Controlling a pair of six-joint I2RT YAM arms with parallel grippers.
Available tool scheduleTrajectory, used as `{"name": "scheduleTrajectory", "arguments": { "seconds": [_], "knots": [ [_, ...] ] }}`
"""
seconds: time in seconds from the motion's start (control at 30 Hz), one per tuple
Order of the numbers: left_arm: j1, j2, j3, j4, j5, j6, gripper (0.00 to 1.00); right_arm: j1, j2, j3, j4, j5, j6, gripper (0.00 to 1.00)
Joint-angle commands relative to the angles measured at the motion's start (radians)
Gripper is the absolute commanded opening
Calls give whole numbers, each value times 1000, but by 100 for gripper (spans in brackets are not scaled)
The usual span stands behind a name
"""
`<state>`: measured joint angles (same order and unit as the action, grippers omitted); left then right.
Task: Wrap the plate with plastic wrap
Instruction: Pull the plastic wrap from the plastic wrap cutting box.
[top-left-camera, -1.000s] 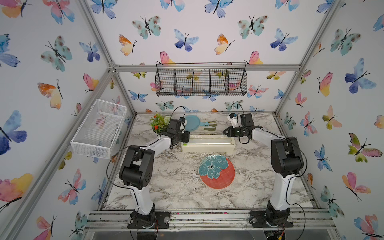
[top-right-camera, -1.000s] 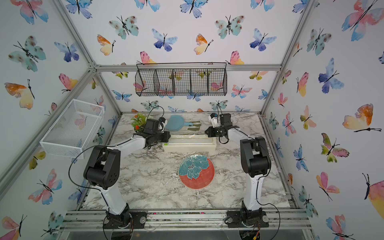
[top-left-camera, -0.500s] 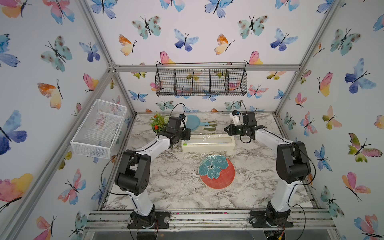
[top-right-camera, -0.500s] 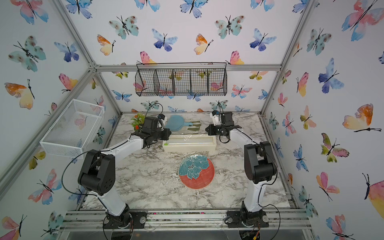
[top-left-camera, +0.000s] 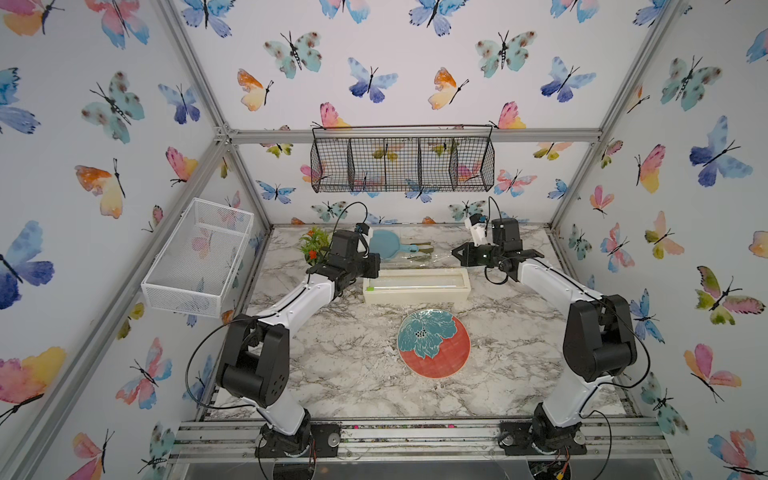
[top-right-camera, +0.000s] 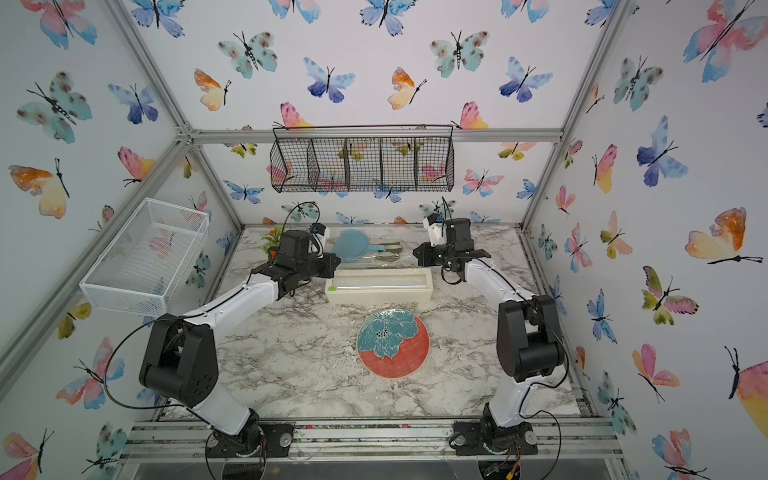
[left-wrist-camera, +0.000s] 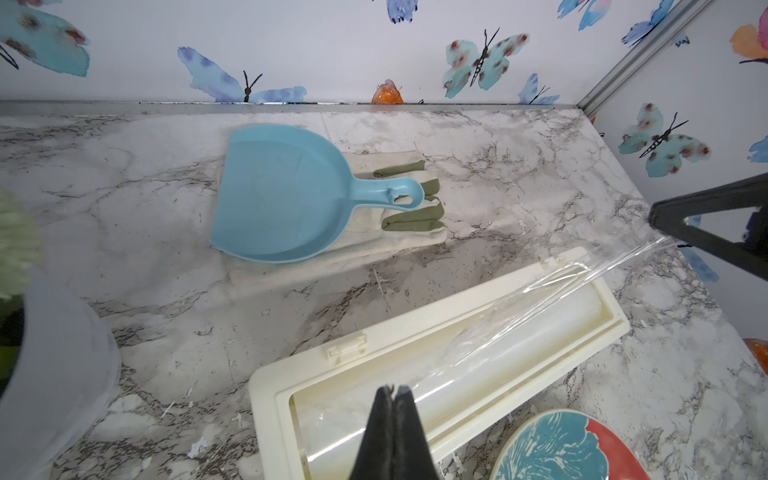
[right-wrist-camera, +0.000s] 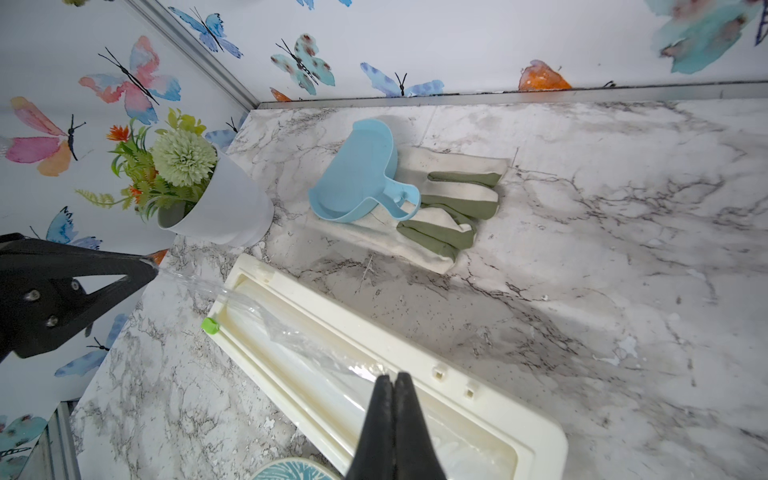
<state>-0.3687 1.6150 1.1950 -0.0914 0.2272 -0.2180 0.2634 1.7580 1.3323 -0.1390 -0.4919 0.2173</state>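
The coral-red plate with its teal flower lies flat on the marble table, in front of the cream dispenser box. The box lies open with the roll inside. A strip of plastic wrap comes out of it, bunched and stretched between my two grippers above the box. My left gripper is shut on one end over the box's left end. My right gripper is shut on the other end over the right end. Both hang apart from the plate.
Behind the box a light blue dustpan rests on cream-and-green gloves. A white pot of artificial flowers stands at the back left. A black wire basket hangs on the back wall, a white mesh basket on the left wall.
Both grippers have risen a little, almost straight up, still shut on the film. Both elbows have swung outward and toward the front. Plate and box have not moved.
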Motion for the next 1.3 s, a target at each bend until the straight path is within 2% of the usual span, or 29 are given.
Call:
{"name": "scheduleTrajectory", "arguments": {
  "seconds": [0.0,0.4,0.67,0.83,1.27],
  "knots": [
    [-8,-78,20,7,22,-8,0,-5,-71,-1,17,40,2,2],
    [-88,-201,-60,-19,4,-17,0,-3,-219,-56,-48,79,-21,2],
    [-108,-295,-90,-31,-11,-23,0,-5,-301,-84,-88,98,-36,2],
    [-109,-304,-93,11,-73,-13,0,-5,-295,-39,-103,104,-27,2],
    [-108,-213,130,-76,-117,11,0,-5,-236,171,-192,140,-31,2]
  ]
}}
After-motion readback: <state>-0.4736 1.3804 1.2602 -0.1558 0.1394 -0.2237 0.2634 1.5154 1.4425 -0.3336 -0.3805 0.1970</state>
